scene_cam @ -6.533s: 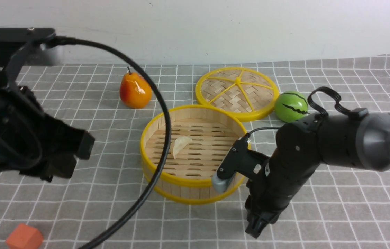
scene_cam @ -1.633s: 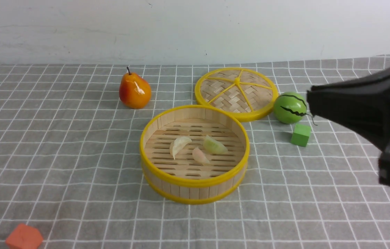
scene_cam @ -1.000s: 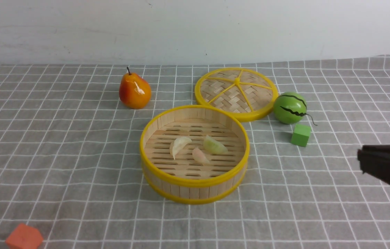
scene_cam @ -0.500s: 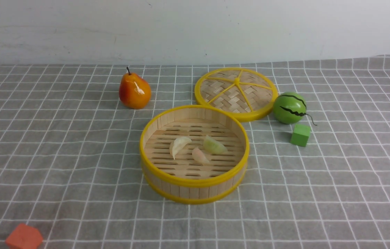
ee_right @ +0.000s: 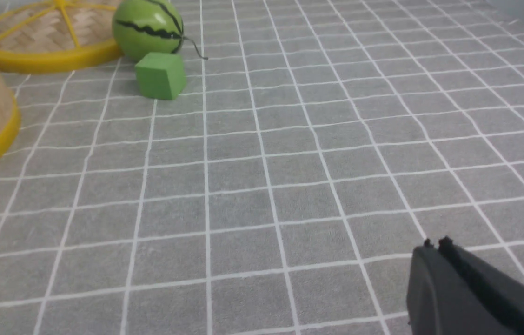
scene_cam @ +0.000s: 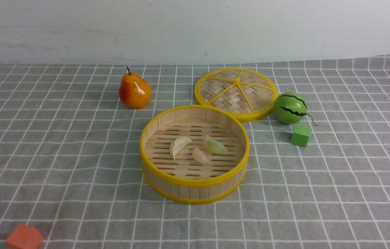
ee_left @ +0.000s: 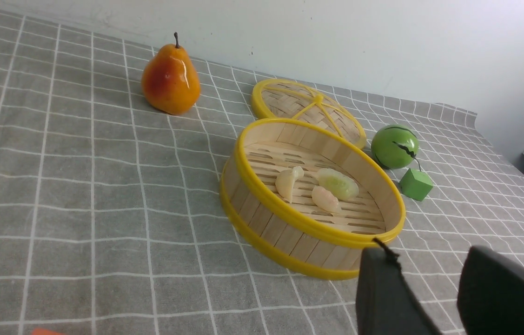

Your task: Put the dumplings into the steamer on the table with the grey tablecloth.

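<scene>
Your left pincer (ee_left: 429,260) stands with its jaws apart and nothing between them. It is held high and well back from the steamer (scene_cam: 195,181), so its camera looks across the cloth straight into the basket. Your right pincer (ee_right: 434,246) is closed on nothing, its two tips pressed together over bare grey tablecloth (scene_cam: 60,145), well apart from the green cube (scene_cam: 300,135). With neither pincer carrying anything and both clear of the basket, you have an unobstructed look at the result. The steamer sits upright near the middle of the worktop (scene_cam: 336,193), and on its slatted floor lie the whitish dumpling (scene_cam: 180,145), the pinkish dumpling (scene_cam: 200,155) and the pale green dumpling (scene_cam: 214,146). They are gathered around the centre and away from the wall, so none is perched on the yellow rim or likely to roll out. The pinkish and green ones lie so close that you cannot tell whether they touch. The lid (scene_cam: 236,90) lies flat just behind the steamer, which leaves the basket's mouth open from above for loading. The pear (scene_cam: 135,90), the watermelon ball (scene_cam: 289,107), the green cube and the orange block (scene_cam: 24,238) rest on the cloth outside the basket, and they belong there since the task does not call for them. I see no dumpling anywhere on the cloth, so I judge the task finished, and you need no further grasp.
</scene>
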